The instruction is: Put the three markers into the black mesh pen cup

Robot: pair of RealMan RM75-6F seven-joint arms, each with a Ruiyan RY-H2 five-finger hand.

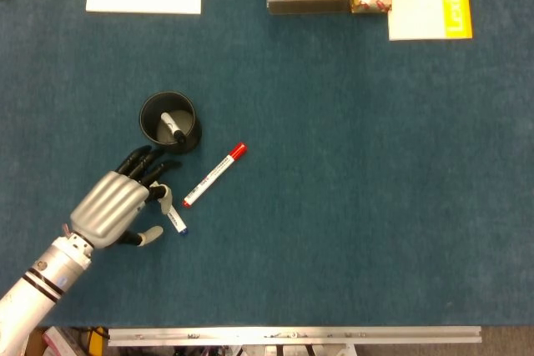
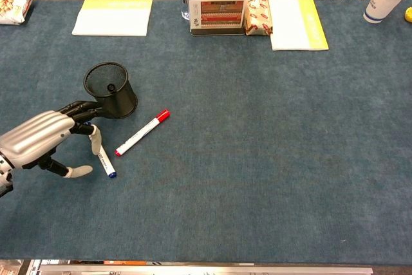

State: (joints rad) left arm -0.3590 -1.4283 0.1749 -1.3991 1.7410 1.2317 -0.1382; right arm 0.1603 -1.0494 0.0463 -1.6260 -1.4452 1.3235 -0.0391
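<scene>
Nearest, the left hand (image 1: 110,208) hangs low over the table (image 1: 359,206) with its fingers (image 2: 95,138) spread and curled above the upper end of the blue marker (image 1: 176,221), not gripping it. Just beyond lies the red marker (image 1: 214,175), flat and slanted, its cap pointing away from the hand. Past the fingertips stands the cup (image 1: 170,122), upright, with the third marker (image 1: 173,125) inside; the right hand shows in neither view.

The left hand (image 1: 113,206) hovers over the bench (image 1: 350,206), fingers spread. A blue-capped marker (image 1: 174,219) lies at its fingertips. Beyond them stands the black mesh pen cup (image 1: 169,121), a red-capped marker (image 1: 214,174) lying nearby.
</scene>
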